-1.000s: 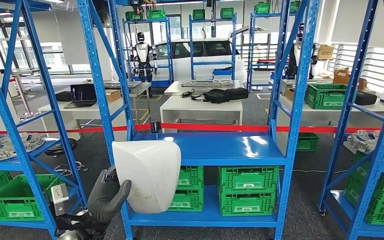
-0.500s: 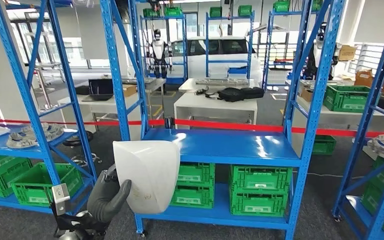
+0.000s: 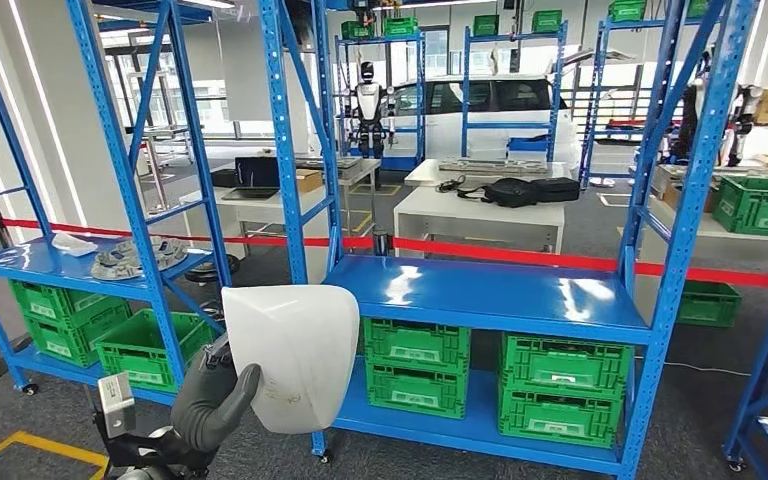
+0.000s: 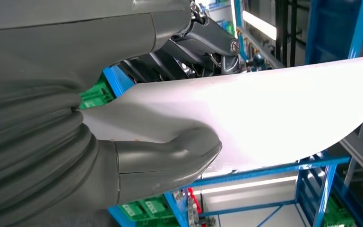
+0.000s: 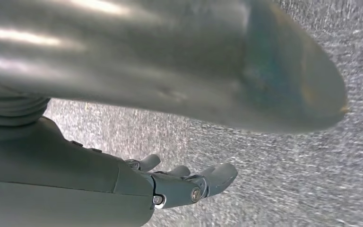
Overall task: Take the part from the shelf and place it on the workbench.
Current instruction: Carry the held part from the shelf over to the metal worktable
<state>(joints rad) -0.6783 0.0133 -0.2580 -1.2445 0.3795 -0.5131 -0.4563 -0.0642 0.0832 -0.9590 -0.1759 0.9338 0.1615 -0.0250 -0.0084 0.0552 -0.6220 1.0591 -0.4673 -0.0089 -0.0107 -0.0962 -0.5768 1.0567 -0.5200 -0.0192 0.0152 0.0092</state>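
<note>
Currently, a white moulded part (image 3: 295, 355) is held upright by the left robot hand (image 3: 215, 400), thumb pressed against its face; the right robot hand (image 5: 189, 182) hangs with fingers apart, holding nothing.

Bright overhead light glares off the blue shelf (image 3: 490, 295); right wrist view blurred.

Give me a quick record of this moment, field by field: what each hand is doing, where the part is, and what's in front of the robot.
left hand: left hand grips the white part by its edge, thumb pressed on its face
right hand: right hand holds nothing, fingers apart, over grey floor
part location: off the shelf, carried in front of the robot
ahead: blue shelf, its middle level bare, green crates on the lower levels
side shelf: grey metal part lying on it
task stage: part taken, not yet placed on a workbench
</note>
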